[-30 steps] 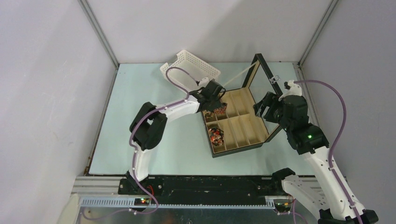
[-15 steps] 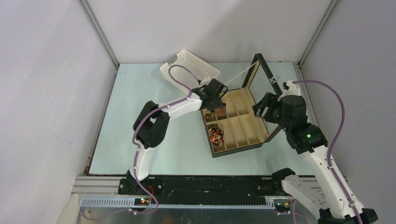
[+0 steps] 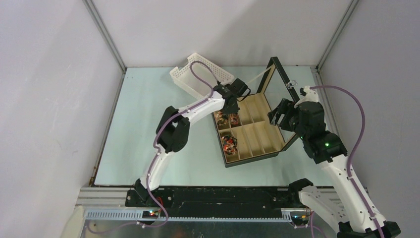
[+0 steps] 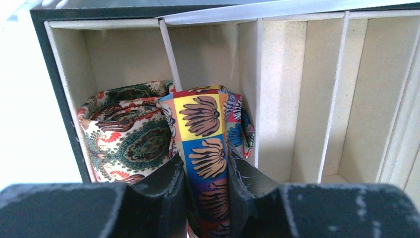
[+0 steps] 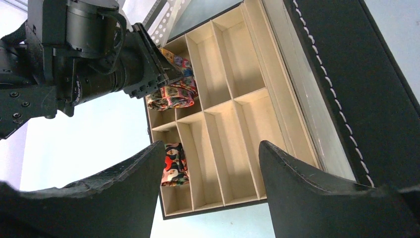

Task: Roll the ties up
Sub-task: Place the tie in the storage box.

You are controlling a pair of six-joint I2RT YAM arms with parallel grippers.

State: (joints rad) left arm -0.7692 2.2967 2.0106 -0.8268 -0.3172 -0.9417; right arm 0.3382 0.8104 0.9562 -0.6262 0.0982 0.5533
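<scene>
1. Top view: the left end effector [image 3: 231, 110] reaches down into the far left corner of the open black box [image 3: 253, 158]. The box sits on the bench [image 3: 148, 124] beside a white basket [image 3: 202, 69]. Patterned fabric shows under the fingers, and 1 rolled tie [image 3: 229, 144] sits in a nearer compartment of the same column. The right end effector [image 3: 277, 115] hangs over the box's right edge, near the raised lid [image 3: 283, 79].
2. Left wrist view: the left fingers [image 4: 171, 186] are clamped on a yellow-and-blue tie [image 4: 202, 126], which stands upright in the 2nd compartment from the corner. A paisley tie [image 4: 130, 136] fills the corner compartment just beside it. The compartments to the right hold nothing.
3. Right wrist view: the right fingers [image 5: 143, 173] stand wide apart with nothing between them, above the box's middle compartments.
4. The step in hand looks like seating a rolled tie in its slot. The next move calls for pressing the coil below the dividers. The fingers should then part gently so the roll does not spring loose, and lift straight up without snagging the fabric.
</scene>
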